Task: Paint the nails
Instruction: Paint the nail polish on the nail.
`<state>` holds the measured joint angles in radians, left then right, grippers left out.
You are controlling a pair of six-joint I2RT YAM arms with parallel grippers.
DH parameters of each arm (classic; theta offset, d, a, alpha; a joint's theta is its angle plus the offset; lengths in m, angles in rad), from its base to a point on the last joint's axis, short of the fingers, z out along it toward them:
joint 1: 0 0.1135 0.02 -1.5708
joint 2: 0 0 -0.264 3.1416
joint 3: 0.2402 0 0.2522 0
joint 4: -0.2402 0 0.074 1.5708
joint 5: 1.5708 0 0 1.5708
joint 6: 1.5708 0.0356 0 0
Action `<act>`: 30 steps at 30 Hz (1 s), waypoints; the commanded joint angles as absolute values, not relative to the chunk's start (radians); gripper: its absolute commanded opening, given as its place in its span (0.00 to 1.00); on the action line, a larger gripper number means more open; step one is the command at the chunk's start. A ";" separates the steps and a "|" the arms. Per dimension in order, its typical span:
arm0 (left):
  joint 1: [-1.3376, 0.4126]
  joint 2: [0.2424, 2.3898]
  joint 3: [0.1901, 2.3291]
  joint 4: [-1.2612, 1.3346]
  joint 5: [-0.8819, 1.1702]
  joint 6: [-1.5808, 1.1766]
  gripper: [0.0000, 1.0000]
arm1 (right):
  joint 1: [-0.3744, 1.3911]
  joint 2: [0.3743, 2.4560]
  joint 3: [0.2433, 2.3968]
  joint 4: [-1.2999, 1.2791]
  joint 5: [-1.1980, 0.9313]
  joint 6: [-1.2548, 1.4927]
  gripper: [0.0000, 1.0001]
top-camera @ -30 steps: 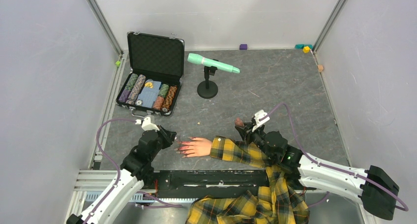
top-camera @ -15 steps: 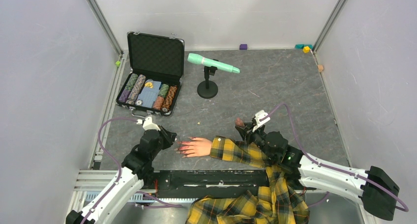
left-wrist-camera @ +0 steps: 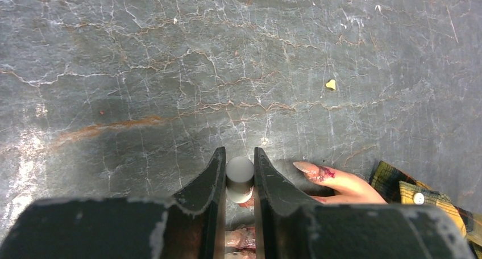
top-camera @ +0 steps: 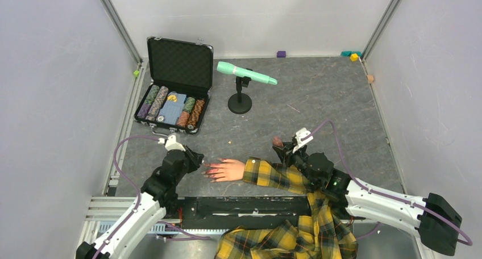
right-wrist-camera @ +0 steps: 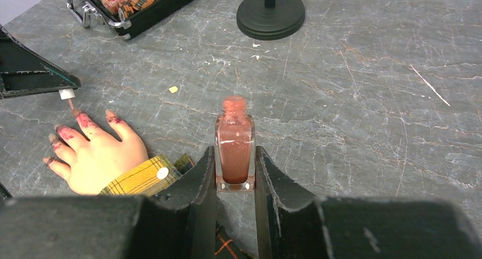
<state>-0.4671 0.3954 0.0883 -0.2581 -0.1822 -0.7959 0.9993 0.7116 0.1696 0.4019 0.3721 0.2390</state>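
A pale mannequin hand in a yellow plaid sleeve lies palm down near the table's front, fingers pointing left. Its nails are smeared red. My left gripper is shut on the white-capped polish brush. In the right wrist view, the brush tip hangs just above the index fingertip. One red-smeared finger shows right of the left gripper. Behind the sleeve, my right gripper is shut on the open polish bottle, held upright above the table.
An open black case of poker chips sits at the back left. A mint microphone on a black stand is behind the hand. Small blocks lie along the back wall. Plaid cloth drapes over the front rail.
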 commanded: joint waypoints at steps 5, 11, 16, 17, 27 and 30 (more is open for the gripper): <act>-0.468 0.407 0.109 -0.230 -0.218 -0.799 0.02 | 1.001 0.694 0.170 0.445 0.396 0.237 0.00; -0.468 0.408 0.109 -0.238 -0.230 -0.807 0.02 | 1.000 0.696 0.169 0.444 0.396 0.236 0.00; -0.469 0.407 0.110 -0.241 -0.236 -0.812 0.02 | 1.000 0.694 0.170 0.443 0.396 0.235 0.00; -0.468 0.408 0.110 -0.240 -0.236 -0.813 0.02 | 1.001 0.694 0.170 0.443 0.397 0.237 0.00; -0.468 0.407 0.112 -0.255 -0.254 -0.827 0.02 | 1.001 0.695 0.172 0.443 0.397 0.236 0.00; -0.469 0.392 0.111 -0.266 -0.262 -0.833 0.02 | 1.001 0.696 0.173 0.441 0.397 0.235 0.00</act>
<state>-0.4671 0.4065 0.0883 -0.2607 -0.2180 -0.7967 0.9993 0.7074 0.1696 0.4015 0.3790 0.2390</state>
